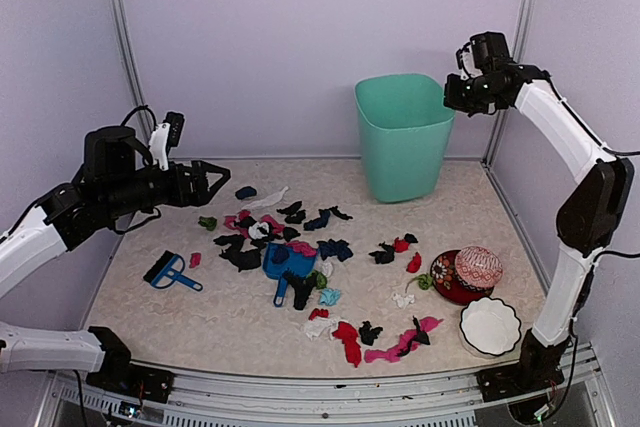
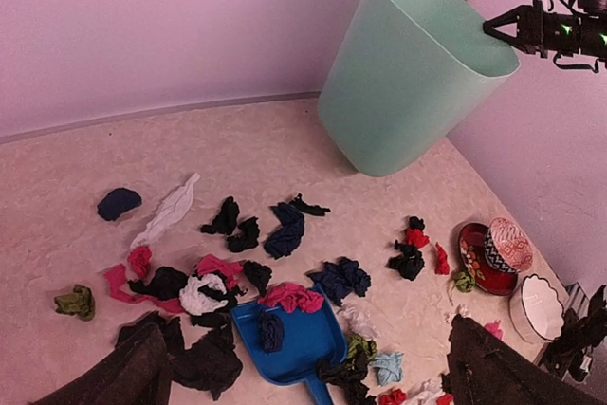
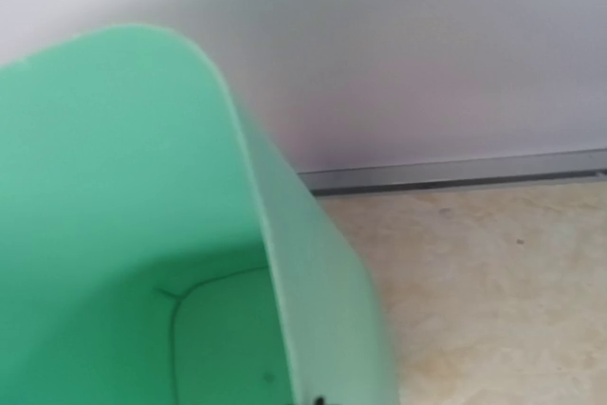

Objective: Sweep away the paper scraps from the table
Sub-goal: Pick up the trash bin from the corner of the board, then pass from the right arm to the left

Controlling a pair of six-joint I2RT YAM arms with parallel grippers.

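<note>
Hovering above the left side of the counter (image 1: pixel 230 322), the left gripper (image 1: pixel 208 183) points toward the litter with its fingers (image 2: pixel 123 378) spread wide and nothing between them. The right gripper (image 1: pixel 452 94) is raised high at the far right, right at the rim of the green bin (image 1: pixel 403 147). Whether its fingers pinch that rim or merely sit beside it I cannot tell, as its own camera shows only the bin's wall and inside.

The paper scraps (image 1: pixel 333 247) lie strewn across the middle of the counter, from the navy and white bits at the far left to the pink and red ones near the front edge. A few rest on the blue dustpan (image 1: pixel 278 265), which lies flat among them with its handle toward the arms. The blue brush (image 1: pixel 165 269) lies apart to the left, clear of the heap. A red bowl (image 1: pixel 445 285) with a patterned bowl (image 1: pixel 478 267) and a white bowl (image 1: pixel 490 327) stand at the right.

Sweeping looks not yet begun, since both tools lie unheld. The next move probably calls for the left arm to move up and to the right, toward the bin. The dustpan handle is half buried, so a grasp there would need care not to scatter the scraps.
</note>
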